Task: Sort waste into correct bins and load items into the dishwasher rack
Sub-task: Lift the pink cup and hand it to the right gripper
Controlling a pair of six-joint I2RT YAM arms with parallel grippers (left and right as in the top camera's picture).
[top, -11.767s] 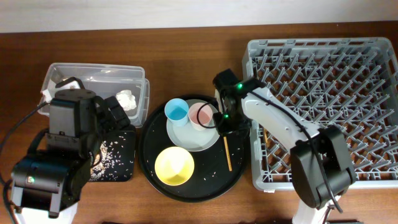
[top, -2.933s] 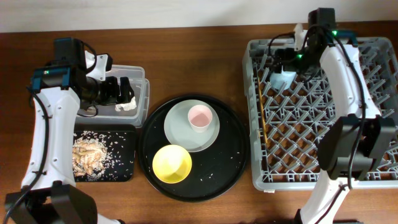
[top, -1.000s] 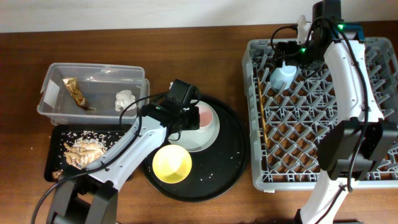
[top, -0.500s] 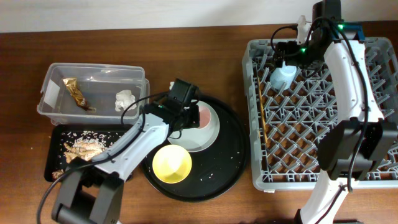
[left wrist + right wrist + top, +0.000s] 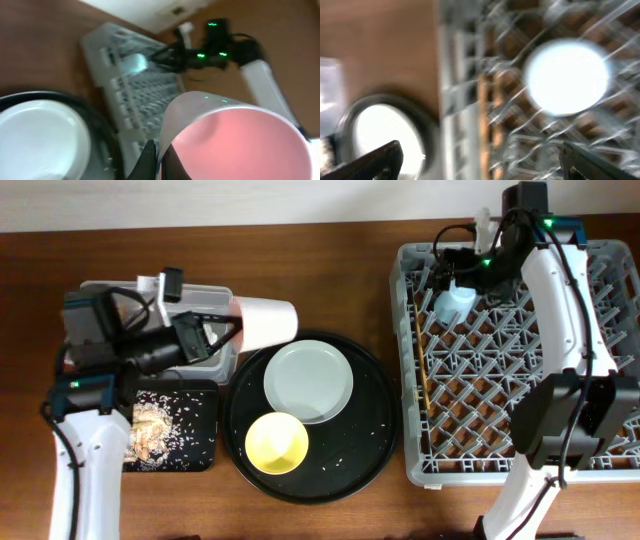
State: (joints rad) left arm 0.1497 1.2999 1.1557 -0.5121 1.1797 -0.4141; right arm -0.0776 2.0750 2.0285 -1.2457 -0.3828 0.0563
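Observation:
My left gripper is shut on the rim of the pink cup, which lies on its side in the air just right of the clear tub. In the left wrist view one finger is inside the pink cup and one outside. The pale plate and yellow bowl sit on the round black tray. The light blue cup stands in the grey rack, with the chopsticks along the rack's left side. My right gripper hangs open just above the blue cup. Food scraps lie on the flat black tray.
My left arm covers most of the tub, so its contents are hidden. Rice-like crumbs dot the flat black tray's floor. The rack fills the table's right side, with the round tray right up against it.
My left gripper closed on the pink cup, lifted it off the plate and swung it left towards the tub. The right arm has carried the blue cup to the rack and let go.

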